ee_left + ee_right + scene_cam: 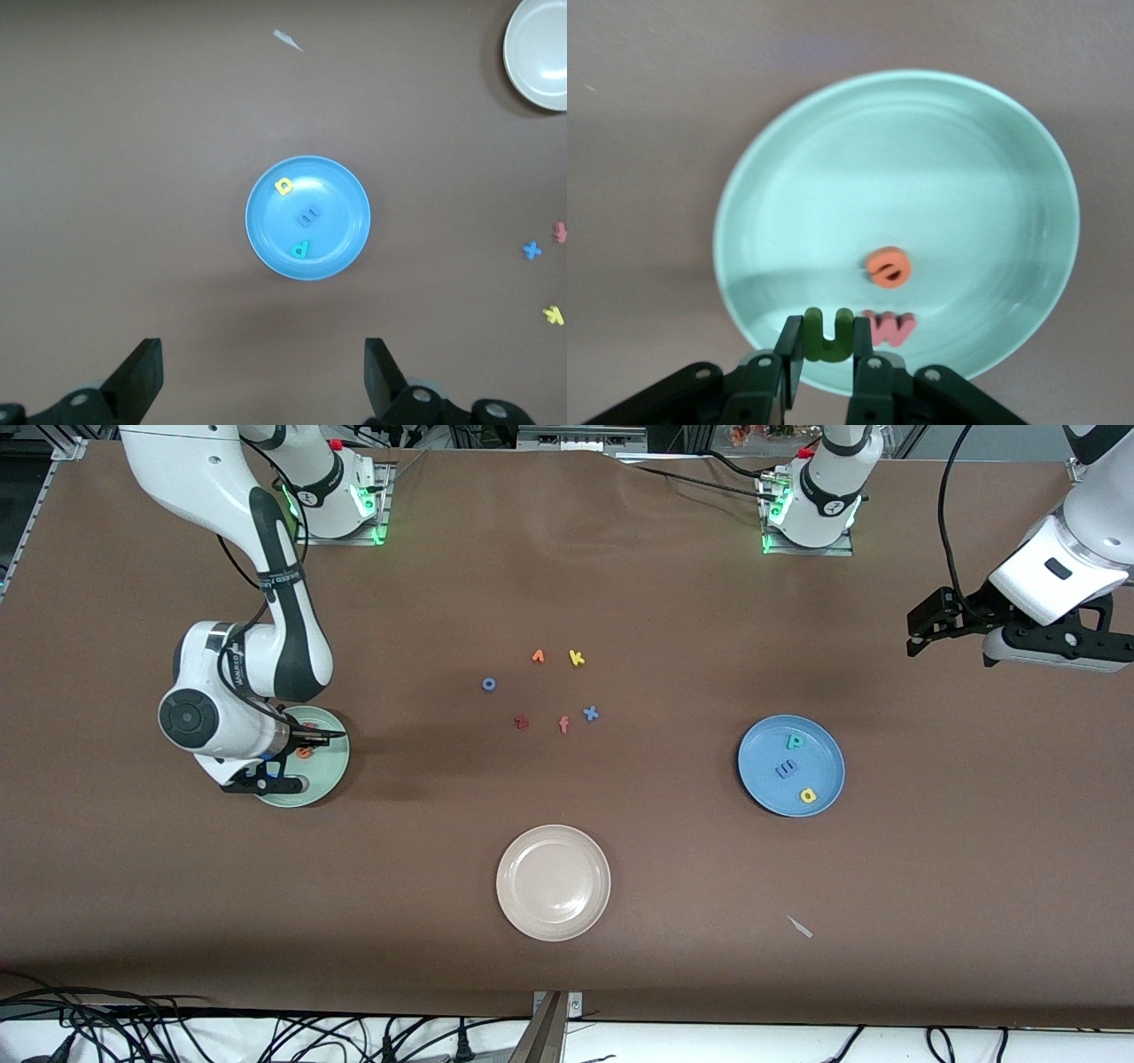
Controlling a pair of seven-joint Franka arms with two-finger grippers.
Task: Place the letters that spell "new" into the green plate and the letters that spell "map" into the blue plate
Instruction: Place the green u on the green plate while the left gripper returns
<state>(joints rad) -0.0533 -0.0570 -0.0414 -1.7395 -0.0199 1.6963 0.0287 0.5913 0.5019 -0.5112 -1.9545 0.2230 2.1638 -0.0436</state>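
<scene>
A: Nearest the front camera?

B: A beige-white plate [554, 882] is sitting closest, with a small pale scrap [800, 926] lying on the table toward the left arm's end.

A: Next?

B: The blue plate [791, 765] is sitting a bit farther from the camera, toward the left arm's end. It is holding the yellow "a" [808, 795], the blue "m" [786, 769] and the teal "p" [796, 740], all lying apart from one another.

A: Green plate?

B: The green plate [897, 226] is sitting at the right arm's end. The orange "e" [887, 267] and red-pink "w" [888, 328] are lying in it, near each other.

A: Right gripper?

B: The right gripper [827, 361] is hanging over the green plate, fingers clenching the green "n" [827, 335] just above the plate's rim, beside the "w".

A: Leftovers?

B: Farther from the camera, mid-table, loose letters are lying apart: dark red "z" [521, 723], salmon "f" [563, 725], blue "x" [590, 713], a blue ring [488, 685], an orange letter [538, 657] and yellow "k" [576, 658].

A: Left gripper?

B: The left gripper [263, 376] is waiting high over bare table at its own end, jaws spread wide, gripping nothing.
</scene>
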